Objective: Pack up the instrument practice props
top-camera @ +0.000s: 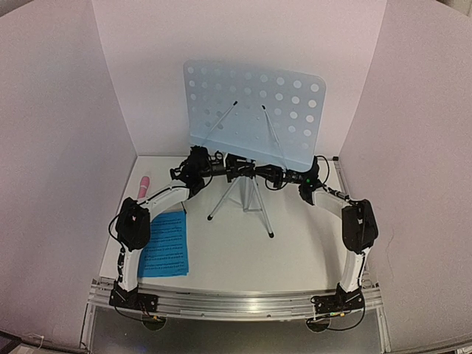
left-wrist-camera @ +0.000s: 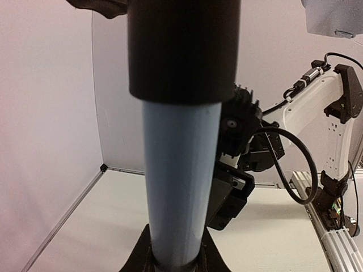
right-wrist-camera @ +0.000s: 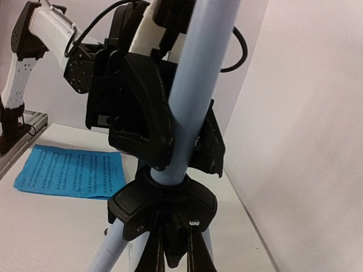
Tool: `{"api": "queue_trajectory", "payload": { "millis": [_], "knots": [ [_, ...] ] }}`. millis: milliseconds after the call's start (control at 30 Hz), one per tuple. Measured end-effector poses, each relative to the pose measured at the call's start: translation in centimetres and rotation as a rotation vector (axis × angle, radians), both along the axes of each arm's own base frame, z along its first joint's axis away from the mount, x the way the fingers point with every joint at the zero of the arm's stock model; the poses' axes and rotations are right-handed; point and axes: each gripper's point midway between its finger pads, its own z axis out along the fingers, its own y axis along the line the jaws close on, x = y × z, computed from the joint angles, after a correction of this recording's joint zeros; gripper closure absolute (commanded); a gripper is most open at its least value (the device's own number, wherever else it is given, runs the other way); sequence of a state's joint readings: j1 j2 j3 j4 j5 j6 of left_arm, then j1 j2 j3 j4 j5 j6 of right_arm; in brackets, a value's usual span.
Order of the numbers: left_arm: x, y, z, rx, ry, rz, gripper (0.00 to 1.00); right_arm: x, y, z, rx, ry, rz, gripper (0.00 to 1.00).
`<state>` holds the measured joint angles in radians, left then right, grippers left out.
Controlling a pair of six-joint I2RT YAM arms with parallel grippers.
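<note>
Stand pole (left-wrist-camera: 180,187) — left gripper (right-wrist-camera: 177,130) pinching it, right gripper (right-wrist-camera: 172,249) fingers pressed together at its hub (right-wrist-camera: 163,207). I count stand (top-camera: 254,110) upright, blue sheets (top-camera: 164,252), pink microphone (top-camera: 144,186) loose — nothing packed yet.

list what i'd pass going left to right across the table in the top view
blue sheet-music pages → music stand on its tripod → right arm. The pink stick microphone is left out: it lies level with the pages' left edge, so its place in the order is unclear.
</note>
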<state>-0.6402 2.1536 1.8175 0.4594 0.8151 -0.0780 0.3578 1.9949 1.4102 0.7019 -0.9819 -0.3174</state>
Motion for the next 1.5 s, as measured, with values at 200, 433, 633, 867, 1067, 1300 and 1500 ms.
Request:
{"api": "queue_trajectory", "payload": {
  "millis": [200,433,633,867,1067,1300,1500],
  "knots": [
    [0.0,0.0,0.0,0.003,0.002,-0.002,1.00,0.2,-0.1,-0.3,-0.034,-0.162,-0.016,0.62],
    [0.2,0.2,-0.1,0.003,0.000,0.001,1.00,1.1,-0.9,-2.1,-0.051,-0.010,-0.111,0.11],
    [0.1,0.2,-0.1,0.004,-0.001,-0.005,1.00,0.1,-3.1,-0.7,0.029,0.309,-0.249,0.11],
    [0.1,0.2,0.1,0.000,-0.007,-0.006,1.00,-0.2,-4.5,5.1,0.234,0.944,-0.336,0.18],
    [0.1,0.2,0.0,-0.001,-0.008,-0.008,1.00,-1.1,-4.3,2.3,0.316,1.640,-0.371,0.29],
    [0.0,0.2,0.0,-0.003,-0.012,-0.013,1.00,-0.9,-2.8,-0.1,0.336,2.112,-0.362,0.40],
    [-0.1,0.3,0.0,-0.005,-0.015,-0.016,1.00,-0.8,-1.8,0.8,0.345,2.291,-0.302,0.43]
  ]
}}
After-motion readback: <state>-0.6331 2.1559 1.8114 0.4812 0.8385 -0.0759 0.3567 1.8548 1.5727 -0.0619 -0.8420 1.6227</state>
